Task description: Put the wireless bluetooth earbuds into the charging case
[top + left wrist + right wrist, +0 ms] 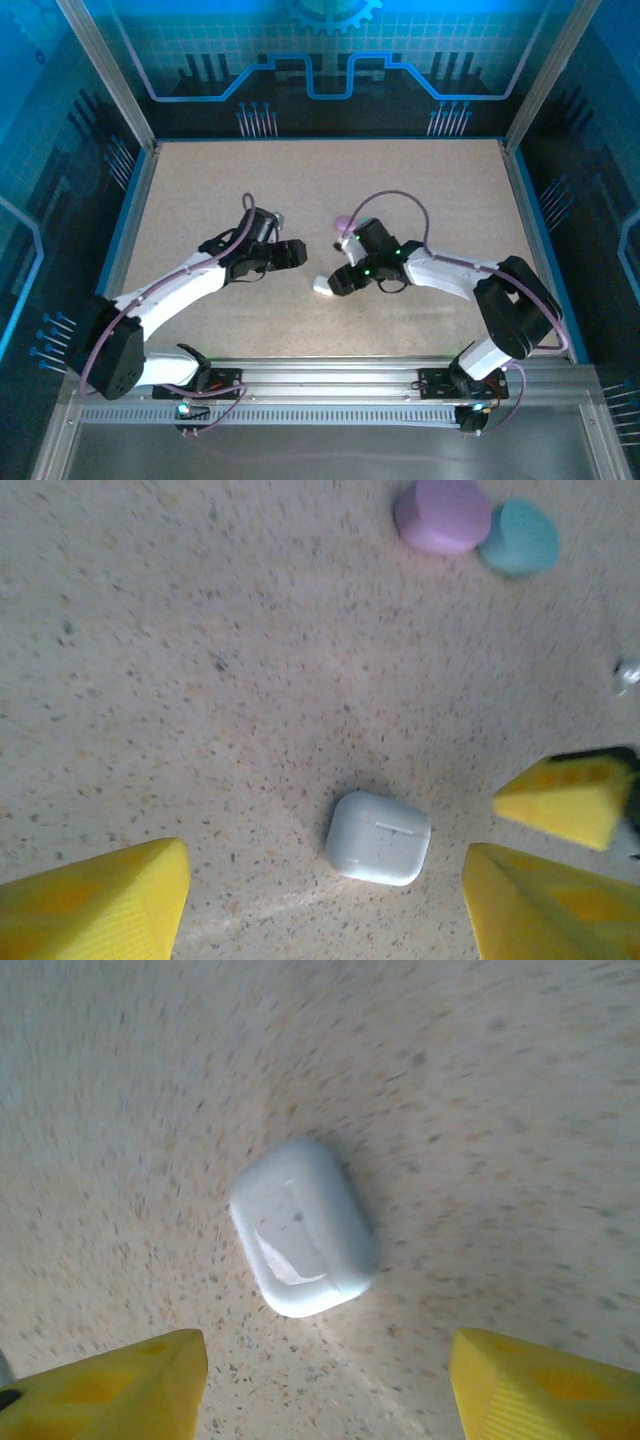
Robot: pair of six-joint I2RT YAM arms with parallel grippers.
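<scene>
The left gripper (322, 875) hovers low over the table (200, 190), its yellow fingers (100, 900) spread wide with nothing between them. The white charging case (378, 837) lies flat just ahead of its tips, slightly towards its right finger. The lid is shut and a faint seam shows across the top.

Farther off on the table, a purple rounded piece (443, 515) and a teal one (518, 537) sit touching each other. Whether these are earbuds or small cases cannot be told from here.

The right gripper (328, 1345) is likewise wide open and empty, with the case lying skewed just beyond its fingertips.

The step in hand looks like getting the case under control and open, since no bud can go in while the lid is down. It would go best if one gripper squares up to the case's long sides and pinches the lower body well below the seam. That leaves the lid free for the other gripper's fingertip. The smooth, rounded shell will probably slide on the table, so the closing should be slow and centred.
</scene>
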